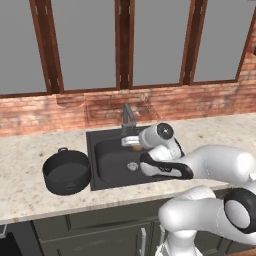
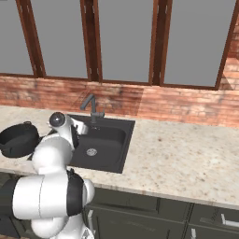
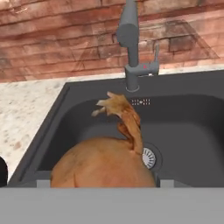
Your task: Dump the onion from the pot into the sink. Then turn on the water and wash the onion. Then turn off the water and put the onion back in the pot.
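Orange-brown papery onion (image 3: 103, 164) sat right up against my pincer (image 1: 134, 145), which looked clamped on it, over the matte black sink (image 3: 192, 127); the black round pot (image 1: 66, 172) stood on the speckled stone counter (image 1: 20, 165).

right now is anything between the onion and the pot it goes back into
Nothing visible. The onion is above the sink; the empty, lidless pot stands on the counter left of it, with only the sink's rim between.

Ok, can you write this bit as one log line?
gripper: shut on onion | onion: over sink, by tap | pot: empty, on counter | water: none seen
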